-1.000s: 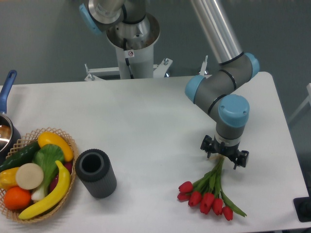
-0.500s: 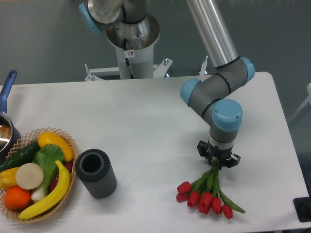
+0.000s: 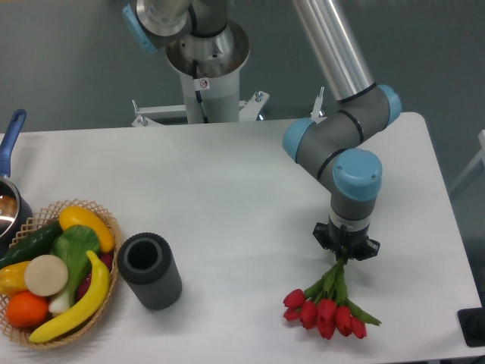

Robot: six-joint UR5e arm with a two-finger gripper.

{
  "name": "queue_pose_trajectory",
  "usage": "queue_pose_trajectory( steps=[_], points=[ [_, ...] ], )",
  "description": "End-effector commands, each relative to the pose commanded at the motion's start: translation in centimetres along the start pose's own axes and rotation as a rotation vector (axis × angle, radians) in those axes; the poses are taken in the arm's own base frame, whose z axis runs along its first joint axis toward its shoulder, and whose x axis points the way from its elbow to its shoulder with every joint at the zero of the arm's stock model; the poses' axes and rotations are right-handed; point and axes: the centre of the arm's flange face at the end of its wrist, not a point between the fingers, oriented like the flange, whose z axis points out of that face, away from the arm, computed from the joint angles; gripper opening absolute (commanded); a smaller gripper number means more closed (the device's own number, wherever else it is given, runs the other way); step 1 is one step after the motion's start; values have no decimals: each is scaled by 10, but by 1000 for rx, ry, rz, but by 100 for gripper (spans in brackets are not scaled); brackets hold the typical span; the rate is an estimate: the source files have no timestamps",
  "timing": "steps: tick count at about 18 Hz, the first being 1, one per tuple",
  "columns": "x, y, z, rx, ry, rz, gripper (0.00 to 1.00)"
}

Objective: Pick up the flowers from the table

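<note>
Nearest the camera, the flowers lie at the 5 o'clock part of the table, red heads fanned toward the front edge and green stems converging upward to 12 o'clock, where they meet the gripper. The gripper appears closed on the stem ends, its 2 fingers drawn in tight around them, though the wrist housing hides the contact itself and the firmness of the hold cannot be confirmed. Whether the heads rest on the surface or hang just clear of it cannot be told from this angle. Judged step: closing the gripper on the stems. The lift to follow should be straight up and slow, since the heads are the heavy end and will swing below the grip point; a hold this near the stem tips leaves little margin for slip. At 8 o'clock stands a dark cylinder, well apart, with a wicker basket of fruit and vegetables beyond it at 9 o'clock. The arm base is farthest, at 12 o'clock.
</note>
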Motion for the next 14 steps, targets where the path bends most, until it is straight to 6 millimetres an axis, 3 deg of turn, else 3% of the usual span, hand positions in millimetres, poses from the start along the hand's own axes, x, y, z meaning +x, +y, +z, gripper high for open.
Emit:
queue_pose_trajectory(
  steps=[4,11,14],
  points=[
    [-16,0,-18,6,-28,0,9],
    [-42,-20,-52,-36,32,34,10],
    [-43,-21,-55,-58,75,68,10]
  ],
)
